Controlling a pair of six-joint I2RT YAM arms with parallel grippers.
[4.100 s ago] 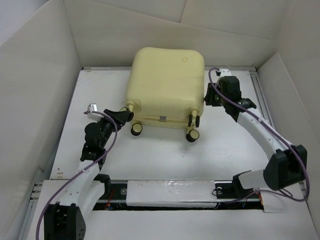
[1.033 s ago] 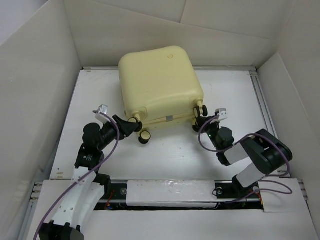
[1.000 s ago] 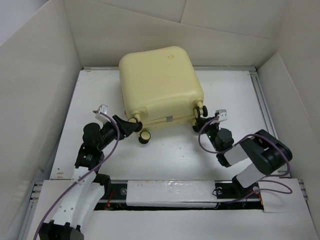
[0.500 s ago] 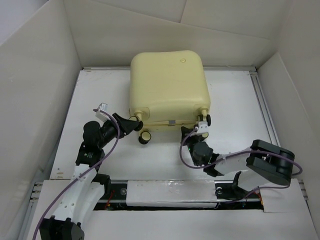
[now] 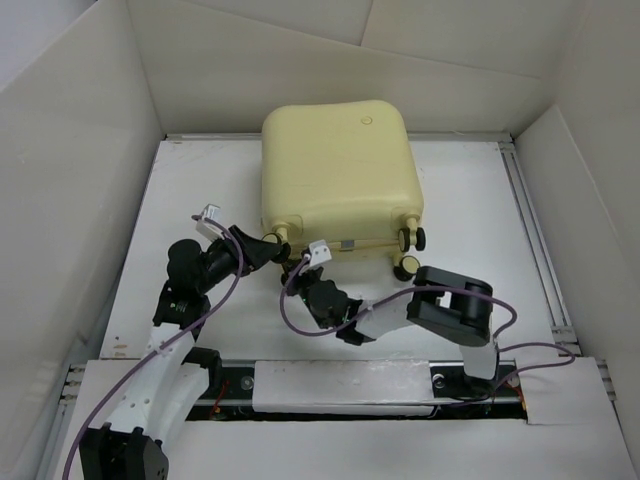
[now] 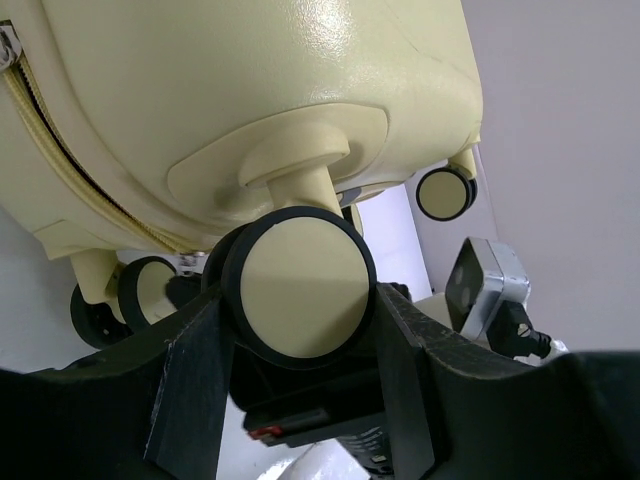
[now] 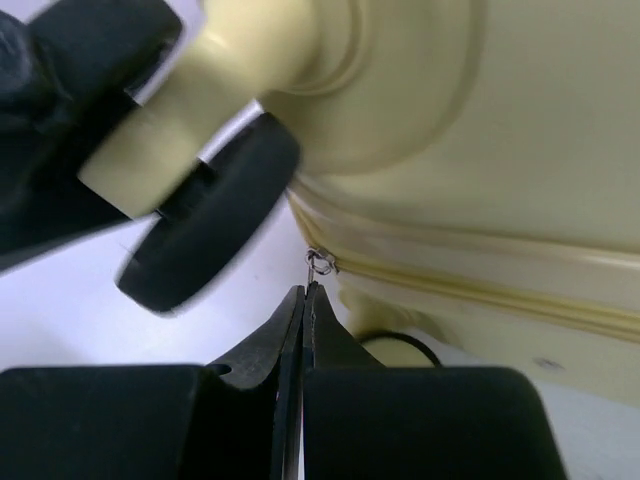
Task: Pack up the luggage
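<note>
The luggage (image 5: 338, 165) is a pale yellow hard-shell case lying flat at the back middle of the table, wheels toward me. My left gripper (image 5: 268, 248) is shut on its front-left caster wheel (image 6: 300, 288), one finger (image 6: 195, 370) on each side. My right gripper (image 5: 303, 268) sits just right of that wheel, low against the case's front edge. In the right wrist view its jaws (image 7: 305, 292) are shut on the thin metal zipper pull (image 7: 318, 264), at the closed zipper seam (image 7: 450, 280). The lining is hidden.
Two more caster wheels (image 5: 409, 268) stick out at the front-right corner. The right arm's elbow (image 5: 450, 305) lies across the table in front of the case. White cardboard walls (image 5: 80, 200) enclose the table on three sides.
The right gripper has swept left along the case's front edge, from the right corner to the left one. The luggage turned a little clockwise earlier, then stayed put. The left grip has not changed.
</note>
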